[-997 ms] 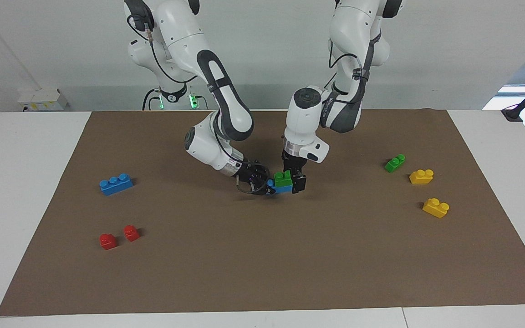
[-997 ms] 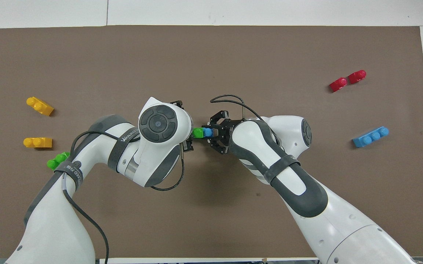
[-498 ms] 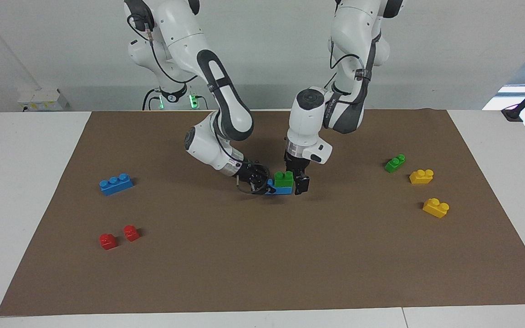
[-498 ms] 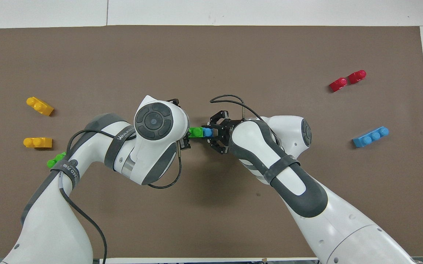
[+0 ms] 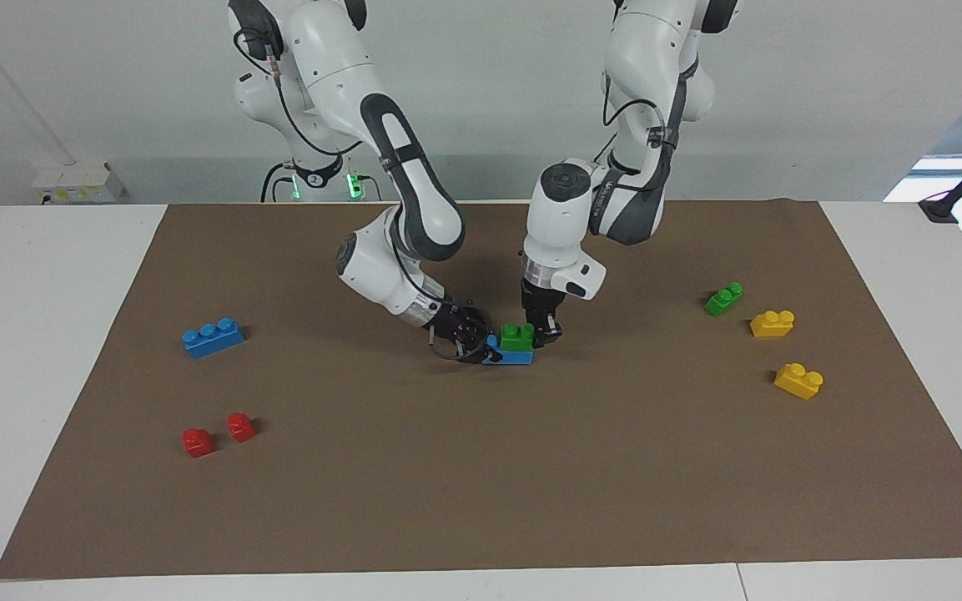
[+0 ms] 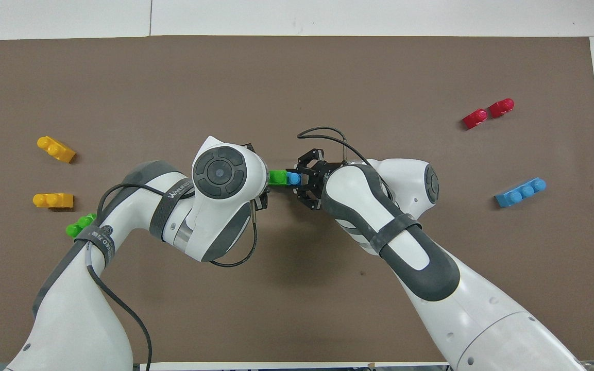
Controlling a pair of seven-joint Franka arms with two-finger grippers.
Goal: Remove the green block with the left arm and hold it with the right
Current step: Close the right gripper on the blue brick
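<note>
At mat centre, left gripper (image 5: 541, 332) clamped on green block (image 5: 517, 336).

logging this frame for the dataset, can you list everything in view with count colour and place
green block: 1, bright green, stacked on the blue base brick at mid-mat
blue base brick: 1, blue, mid-mat under the green block
long blue brick: 1, blue, three studs, toward the right arm's end
red bricks: 2, red, side by side, farther from the robots than the long blue brick
small green brick: 1, green, toward the left arm's end
yellow bricks: 2, yellow, beside the small green brick, one farther out
mat: 1, brown, covers the table
left tool: shut on the green block
right tool: shut on the blue base brick
</note>
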